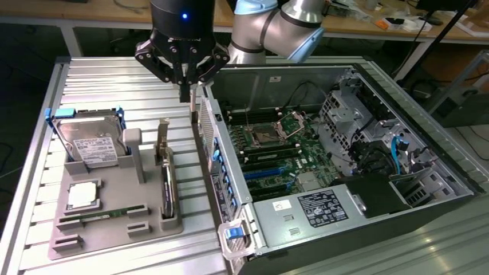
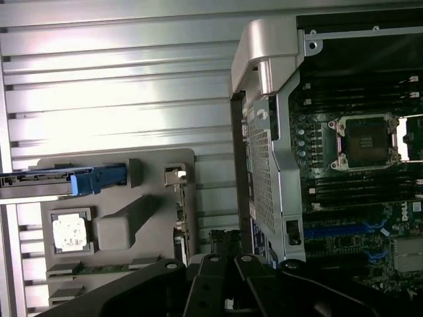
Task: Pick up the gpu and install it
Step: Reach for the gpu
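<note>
- So, quick read: your gripper [image 1: 185, 94] is closed with nothing in it. It hangs over the table [image 1: 99, 80], in the gap between the grey holder [image 1: 103, 235] and the back wall of the computer case [image 1: 275, 80].
- The gpu [image 1: 167, 189] hasn't been picked. It stands on edge in the holder's slot on the side nearest the case, with its silver bracket [image 1: 162, 140] sticking up at the far end.
- I'd say you're on the approach, so the fingers have to spread before you go down. Pinched like this they'd just poke the card's top edge.
- Line the fingers up across the thin card so one pad lands on each flat face. Aim for the middle of the top edge, not the bracket.
- Watch the case wall: it's just beside the gpu on that side, and the outer finger gets little room there.
- The hard drive [image 1: 91, 146] sits well apart on the holder's other side, so no worry there.
- Once it's clamped, I reckon a straight vertical pull is best. Any tilt could jam the card in the slot.
</note>
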You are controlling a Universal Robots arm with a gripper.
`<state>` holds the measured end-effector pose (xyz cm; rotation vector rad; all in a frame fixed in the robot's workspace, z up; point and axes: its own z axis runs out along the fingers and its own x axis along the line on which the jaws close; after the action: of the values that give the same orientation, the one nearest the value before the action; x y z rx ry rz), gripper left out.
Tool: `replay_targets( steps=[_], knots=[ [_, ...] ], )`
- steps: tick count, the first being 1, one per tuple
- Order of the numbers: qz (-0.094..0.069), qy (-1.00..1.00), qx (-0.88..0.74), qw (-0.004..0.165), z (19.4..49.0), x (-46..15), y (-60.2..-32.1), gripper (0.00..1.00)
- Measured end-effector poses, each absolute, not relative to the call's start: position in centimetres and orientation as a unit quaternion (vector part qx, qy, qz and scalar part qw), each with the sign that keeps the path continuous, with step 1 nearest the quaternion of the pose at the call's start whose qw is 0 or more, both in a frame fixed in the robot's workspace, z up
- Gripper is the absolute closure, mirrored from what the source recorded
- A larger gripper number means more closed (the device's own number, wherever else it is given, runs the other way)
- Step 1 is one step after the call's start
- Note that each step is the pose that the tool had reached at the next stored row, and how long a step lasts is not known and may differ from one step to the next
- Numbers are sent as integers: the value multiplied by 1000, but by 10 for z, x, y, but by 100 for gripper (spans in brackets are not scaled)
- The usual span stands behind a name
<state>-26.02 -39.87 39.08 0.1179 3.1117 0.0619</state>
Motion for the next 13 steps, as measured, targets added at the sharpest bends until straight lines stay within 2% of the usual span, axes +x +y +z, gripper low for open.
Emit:
replay_targets(
  steps=[13],
  knots=[
    [20, 999, 38, 13, 391, -276, -399, 89]
  ],
)
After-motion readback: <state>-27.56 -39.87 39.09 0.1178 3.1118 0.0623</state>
